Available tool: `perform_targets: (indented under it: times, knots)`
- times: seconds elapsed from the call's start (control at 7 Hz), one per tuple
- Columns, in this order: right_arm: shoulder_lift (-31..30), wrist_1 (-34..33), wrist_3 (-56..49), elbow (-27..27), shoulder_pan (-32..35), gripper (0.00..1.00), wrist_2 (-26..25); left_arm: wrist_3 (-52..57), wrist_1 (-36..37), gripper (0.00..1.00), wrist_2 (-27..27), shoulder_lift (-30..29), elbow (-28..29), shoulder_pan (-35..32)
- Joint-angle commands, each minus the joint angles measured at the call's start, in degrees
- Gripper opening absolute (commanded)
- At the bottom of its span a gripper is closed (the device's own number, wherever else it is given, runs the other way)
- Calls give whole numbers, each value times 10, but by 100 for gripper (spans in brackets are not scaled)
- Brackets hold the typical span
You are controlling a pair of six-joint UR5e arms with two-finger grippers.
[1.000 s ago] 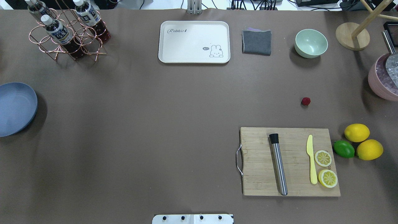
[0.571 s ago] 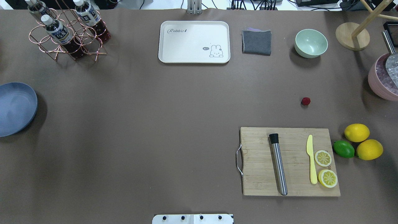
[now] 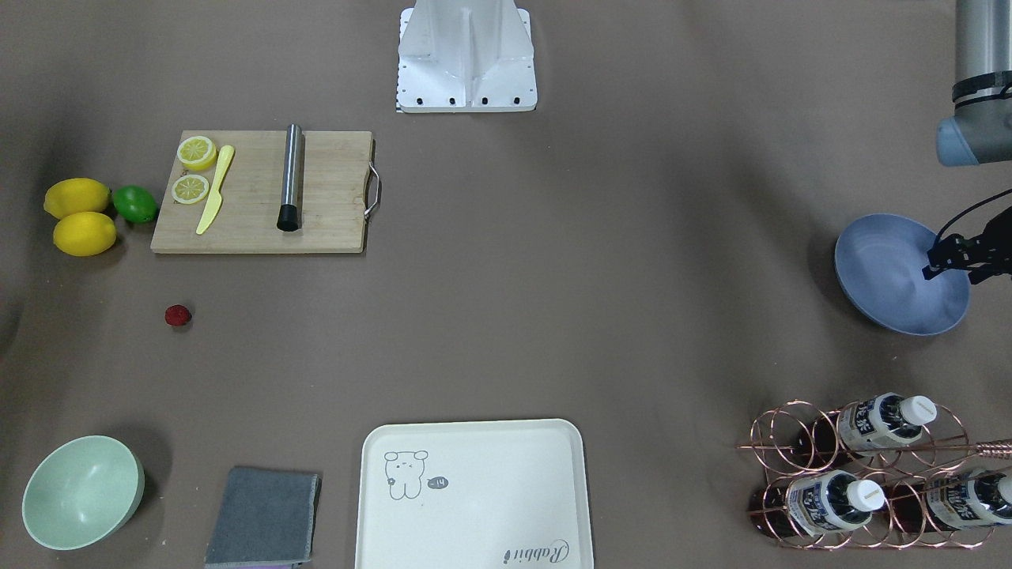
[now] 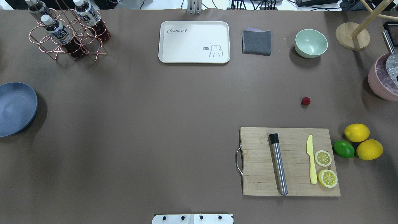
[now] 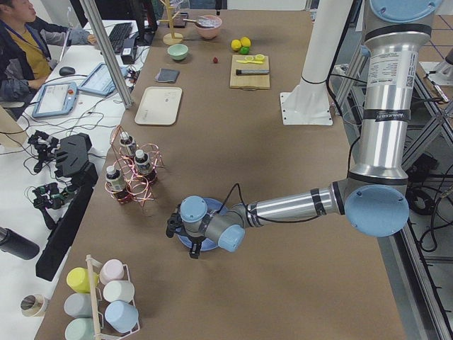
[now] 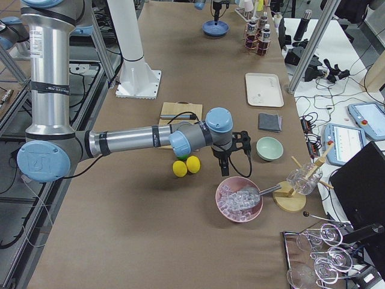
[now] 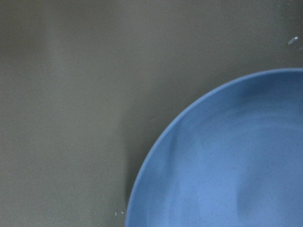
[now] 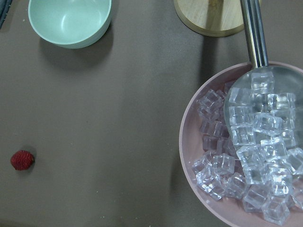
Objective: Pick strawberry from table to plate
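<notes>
Nothing moved: strawberry point(image 4: 306, 101) on table point(image 4: 155, 124), well apart from right tool point(image 6: 220, 165).

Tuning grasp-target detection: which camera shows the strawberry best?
Right wrist-mounted: the strawberry is largest there, unoccluded, with its bumpy surface visible. Overhead and front-facing show it whole but small. Exterior left shows a tiny red speck. I cannot find it in exterior right; left wrist shows only the plate and table.

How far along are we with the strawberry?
Nothing is done: the strawberry lies on the table beyond the cutting board, and the plate is empty. Neither gripper holds it; the left gripper hangs over the plate, the right gripper near the ice bowl. Left: grasp, carry, release.
</notes>
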Motion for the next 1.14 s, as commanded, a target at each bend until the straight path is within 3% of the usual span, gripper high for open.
perform_targets:
  times: [0.0,0.14,0.29,0.57,0.86,1.0]
  knots:
    - [0,0,2,4,0,100,1,-30,0,30,0,0,3,0]
    - [2,0,3,5,0,100,2,-33,2,0,0,-4,4,0]
    - [7,-1,16,5,-1,100,1,-40,2,0,-6,-5,-2,0]
    - [22,-2,18,-3,-14,100,-4,-133,10,0,-79,-36,-43,-1]
    - [73,-3,36,-30,-27,100,-9,-339,17,0,-103,-103,-105,18]
    - [92,-2,65,-37,-43,100,-9,-423,18,0,-96,-113,-145,68]
